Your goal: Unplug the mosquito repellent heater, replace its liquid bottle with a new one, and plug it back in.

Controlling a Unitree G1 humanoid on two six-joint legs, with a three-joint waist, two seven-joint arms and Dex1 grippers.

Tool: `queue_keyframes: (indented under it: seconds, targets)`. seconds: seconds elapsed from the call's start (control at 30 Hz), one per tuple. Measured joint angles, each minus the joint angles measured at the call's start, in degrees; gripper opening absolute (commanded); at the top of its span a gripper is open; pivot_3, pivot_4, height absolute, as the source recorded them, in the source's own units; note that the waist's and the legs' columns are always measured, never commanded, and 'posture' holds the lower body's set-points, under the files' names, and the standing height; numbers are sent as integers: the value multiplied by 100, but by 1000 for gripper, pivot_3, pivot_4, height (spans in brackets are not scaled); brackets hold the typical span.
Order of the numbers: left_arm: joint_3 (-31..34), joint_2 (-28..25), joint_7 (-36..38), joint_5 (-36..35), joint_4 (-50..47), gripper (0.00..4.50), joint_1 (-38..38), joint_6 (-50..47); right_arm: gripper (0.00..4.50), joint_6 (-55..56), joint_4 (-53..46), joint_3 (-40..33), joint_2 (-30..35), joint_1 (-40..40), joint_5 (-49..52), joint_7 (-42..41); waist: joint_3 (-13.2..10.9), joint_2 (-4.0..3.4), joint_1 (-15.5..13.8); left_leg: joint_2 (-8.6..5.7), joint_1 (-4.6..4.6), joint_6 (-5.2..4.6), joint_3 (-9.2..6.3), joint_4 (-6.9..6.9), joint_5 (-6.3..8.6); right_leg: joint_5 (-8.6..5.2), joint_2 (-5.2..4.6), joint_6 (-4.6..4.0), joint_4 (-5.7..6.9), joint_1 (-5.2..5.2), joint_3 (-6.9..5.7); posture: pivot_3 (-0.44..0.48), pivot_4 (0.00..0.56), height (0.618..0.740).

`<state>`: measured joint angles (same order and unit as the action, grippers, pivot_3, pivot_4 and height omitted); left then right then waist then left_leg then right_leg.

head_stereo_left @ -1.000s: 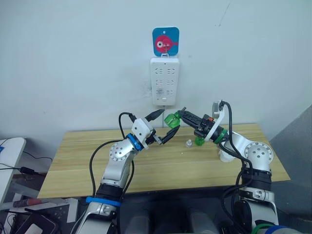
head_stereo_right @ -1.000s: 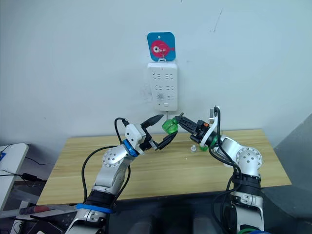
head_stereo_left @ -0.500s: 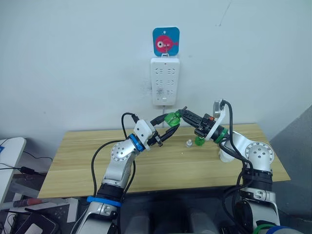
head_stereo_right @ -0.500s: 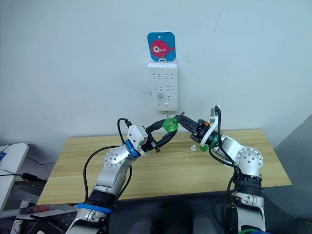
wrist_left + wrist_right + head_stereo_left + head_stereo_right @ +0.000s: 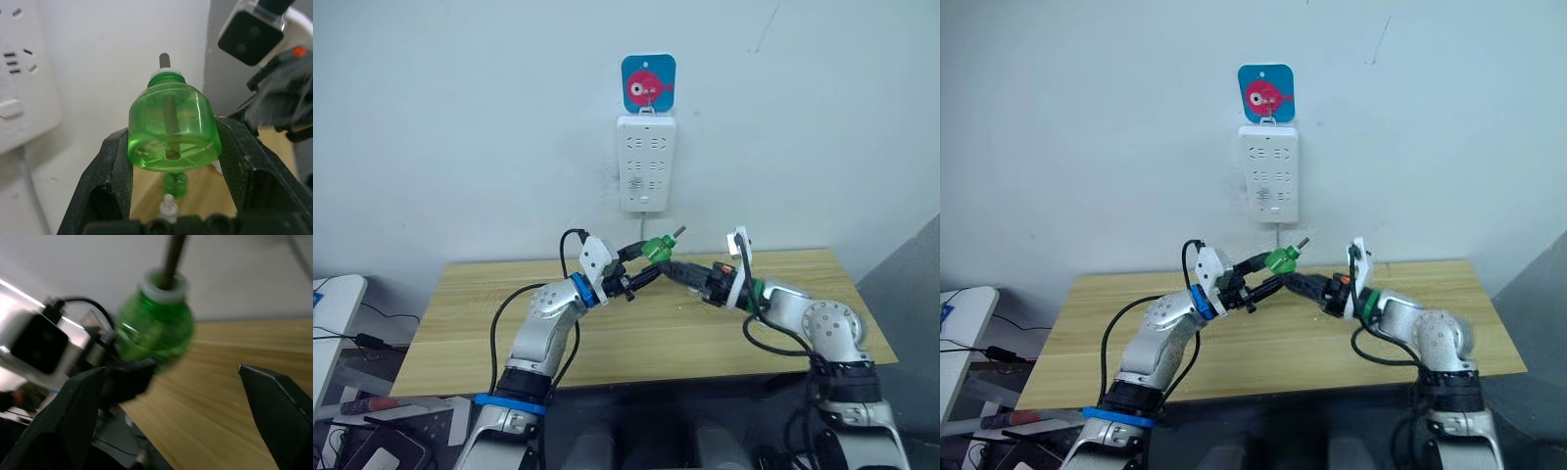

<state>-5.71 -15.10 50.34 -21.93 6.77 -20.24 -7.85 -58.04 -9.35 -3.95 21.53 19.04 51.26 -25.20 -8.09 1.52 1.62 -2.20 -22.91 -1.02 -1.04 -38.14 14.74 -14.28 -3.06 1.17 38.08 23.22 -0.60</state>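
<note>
The left gripper (image 5: pixel 171 147) holds a small green bottle (image 5: pixel 172 128) up in the air over the wooden desk (image 5: pixel 460 323), in front of the pale wall. Its jaws are closed on the bottle's round body, one black finger (image 5: pixel 115 169) pressed to each side. The bottle is tilted, with its white neck and a thin dark wick pointing up and away from the gripper, toward the wall. In the head views the bottle (image 5: pixel 655 247) sits at the meeting point of the two arms, below the white power strip (image 5: pixel 645 164) that hangs on the wall under a blue card with a pink fish (image 5: pixel 648 83).

The right gripper (image 5: pixel 171 396) reaches in from the other side, just beside the bottle. Its jaws stand wide apart with nothing between them, the two dark fingers (image 5: pixel 274 406) spread to either side, and the bottle lies ahead of them rather than inside their grasp. In the left eye view the right gripper's tips (image 5: pixel 668 266) lie just below and beside the bottle.

On the desk beyond the grippers, the left wrist view shows a second green bottle (image 5: pixel 175 185) and a small white cap-like piece (image 5: pixel 168 205) close by it, both blurred. I cannot tell where the heater is.
</note>
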Motion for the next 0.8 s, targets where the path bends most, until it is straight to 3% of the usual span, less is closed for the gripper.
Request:
queue_keyframes:
  seconds: [0.17, 0.4, 0.53, 0.8]
  targets:
    - [203, -73, 59, -311, -193, 2240, 22, -270, 4439, 571, -511, 260, 576, -484, -1164, 338, 0, 0, -1, 4, 2, 0, -1, 2, 0, 0, 2, 1, 0, -2, 0, -61, 105, 740]
    - [394, -83, -62, -303, -150, 2240, 60, -233, 4439, 1497, 824, 504, 992, -472, -3007, 1011, 0, 0, 2, 1, 3, 0, 10, 1, 0, 0, 1, 0, -1, -1, 8, -70, 99, 740]
    - [385, 33, -146, -302, -146, 2240, 41, -200, 4439, 1733, 1581, 297, 878, -126, -3360, 1172, 1, 0, 2, 2, 4, 0, 13, 2, 0, 0, 1, 0, 0, -1, 9, -60, 98, 740]
    - [379, 14, -205, -301, -245, 2240, 319, -341, 4439, 1487, 1994, 6, 422, 5, -3427, 1208, 1, -1, 2, 2, 3, 0, 12, 2, 0, 0, 0, -1, 0, -2, 10, -43, 99, 740]
